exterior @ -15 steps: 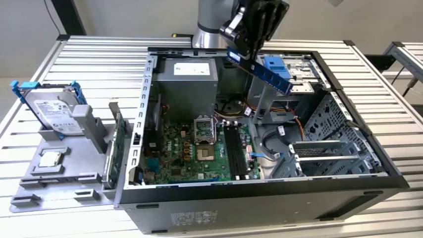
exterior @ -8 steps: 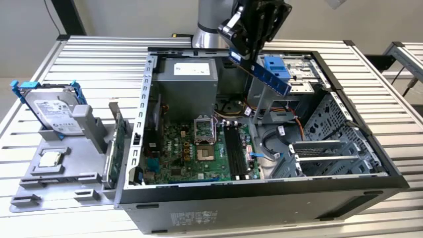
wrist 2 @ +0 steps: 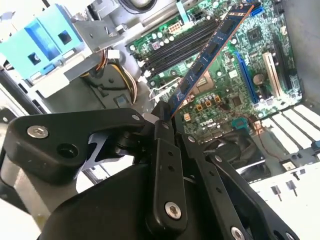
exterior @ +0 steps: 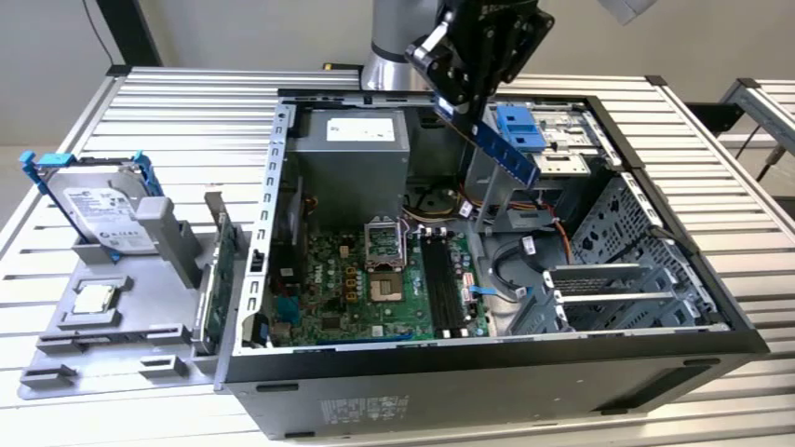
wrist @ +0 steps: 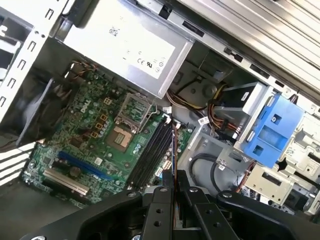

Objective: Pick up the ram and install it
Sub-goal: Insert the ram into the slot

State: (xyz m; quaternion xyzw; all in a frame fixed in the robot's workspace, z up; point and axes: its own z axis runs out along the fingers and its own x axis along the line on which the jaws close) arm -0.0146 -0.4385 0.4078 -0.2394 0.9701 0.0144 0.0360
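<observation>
Where the black jaws are clamped on one end, the ram (exterior: 504,149), a thin dark blue stick with flat black chips, is held tilted above the open grey case (exterior: 497,382), over the green motherboard (exterior: 372,279). The case is seated on a ribbed aluminium bench (exterior: 186,93).

Dark blue ram (exterior: 500,149), green motherboard (exterior: 360,279), light blue drive caddy (wrist: 272,127), grey power supply (exterior: 354,163)

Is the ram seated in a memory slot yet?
No: in the exterior view the claw holds the ram in the air above the open computer case, clear of the memory slots.
</observation>
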